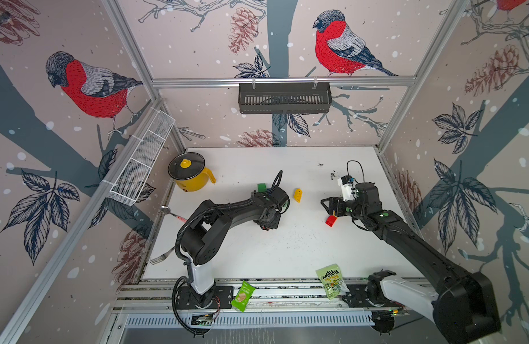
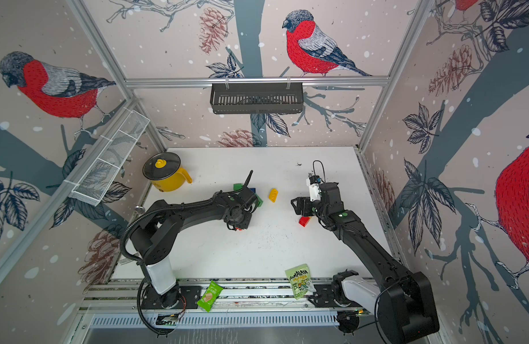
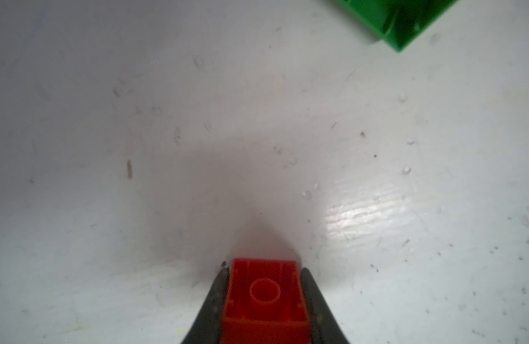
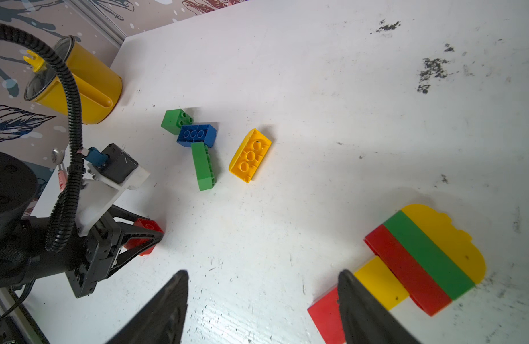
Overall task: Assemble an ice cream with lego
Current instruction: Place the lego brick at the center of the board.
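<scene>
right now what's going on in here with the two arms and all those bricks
The left gripper is shut on a small red brick, close to the table. The right gripper is open beside a partly built ice cream lying flat: red and yellow stem, then red, green and a rounded yellow top. A small green brick, a blue brick, a long green brick and a yellow half-round brick lie loose on the table, not yet used.
</scene>
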`<state>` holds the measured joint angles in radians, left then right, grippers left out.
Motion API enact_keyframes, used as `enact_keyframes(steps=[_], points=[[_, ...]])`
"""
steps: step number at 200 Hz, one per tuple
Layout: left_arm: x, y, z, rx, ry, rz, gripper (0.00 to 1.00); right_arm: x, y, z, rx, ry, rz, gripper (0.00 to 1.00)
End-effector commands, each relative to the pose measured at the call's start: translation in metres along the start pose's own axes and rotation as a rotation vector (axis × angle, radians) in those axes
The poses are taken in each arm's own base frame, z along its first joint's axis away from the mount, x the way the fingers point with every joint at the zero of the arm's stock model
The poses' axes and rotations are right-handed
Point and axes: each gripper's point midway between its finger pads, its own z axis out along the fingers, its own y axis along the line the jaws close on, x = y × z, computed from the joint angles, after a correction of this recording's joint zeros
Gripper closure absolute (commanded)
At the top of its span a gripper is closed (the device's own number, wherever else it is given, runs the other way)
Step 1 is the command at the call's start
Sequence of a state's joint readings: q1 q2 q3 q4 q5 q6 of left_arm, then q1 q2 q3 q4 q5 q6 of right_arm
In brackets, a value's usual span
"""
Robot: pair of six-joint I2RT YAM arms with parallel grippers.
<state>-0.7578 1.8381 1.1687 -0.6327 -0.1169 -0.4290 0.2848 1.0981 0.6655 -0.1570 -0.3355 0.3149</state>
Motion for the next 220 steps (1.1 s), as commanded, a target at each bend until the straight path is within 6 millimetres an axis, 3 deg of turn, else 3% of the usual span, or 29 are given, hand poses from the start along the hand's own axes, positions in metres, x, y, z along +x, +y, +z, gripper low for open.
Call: enact_keyframes(steps=[1, 30, 58, 73, 104, 145, 172, 180, 190, 204, 220], points=[[0.030, 0.001, -0.010, 0.004, 0.194, 0.027, 0.81, -0.003, 0.001, -0.002, -0.004, -0.010, 0.000, 0.22], [0.067, -0.010, -0.026, 0.105, 0.509, -0.007, 0.83, 0.003, 0.003, 0.002, -0.020, 0.004, 0.014, 0.22], [0.091, -0.017, -0.047, 0.173, 0.687, -0.016, 0.82, 0.006, 0.015, 0.005, -0.070, -0.011, 0.021, 0.21], [0.095, -0.010, -0.053, 0.163, 0.744, -0.030, 0.80, 0.009, 0.019, 0.006, -0.078, -0.012, 0.012, 0.22], [0.089, -0.015, -0.057, 0.255, 0.753, -0.096, 0.74, 0.017, 0.030, 0.008, -0.100, -0.002, -0.013, 0.21], [0.092, -0.011, -0.030, 0.237, 0.770, -0.116, 0.70, 0.027, 0.042, 0.014, -0.102, 0.020, -0.048, 0.21], [0.076, -0.013, -0.017, 0.231, 0.711, -0.097, 0.65, 0.032, 0.049, 0.016, -0.103, 0.042, -0.075, 0.21], [0.067, -0.011, -0.013, 0.219, 0.674, -0.091, 0.58, 0.034, 0.049, 0.017, -0.098, 0.049, -0.080, 0.21], [0.056, -0.011, -0.006, 0.209, 0.628, -0.083, 0.41, 0.036, 0.048, 0.017, -0.091, 0.051, -0.080, 0.21], [0.038, -0.013, 0.005, 0.209, 0.557, -0.075, 0.39, 0.038, 0.047, 0.019, -0.084, 0.062, -0.083, 0.21], [0.010, -0.017, 0.010, 0.218, 0.436, -0.080, 0.20, 0.040, 0.047, 0.021, -0.065, 0.087, -0.096, 0.21]])
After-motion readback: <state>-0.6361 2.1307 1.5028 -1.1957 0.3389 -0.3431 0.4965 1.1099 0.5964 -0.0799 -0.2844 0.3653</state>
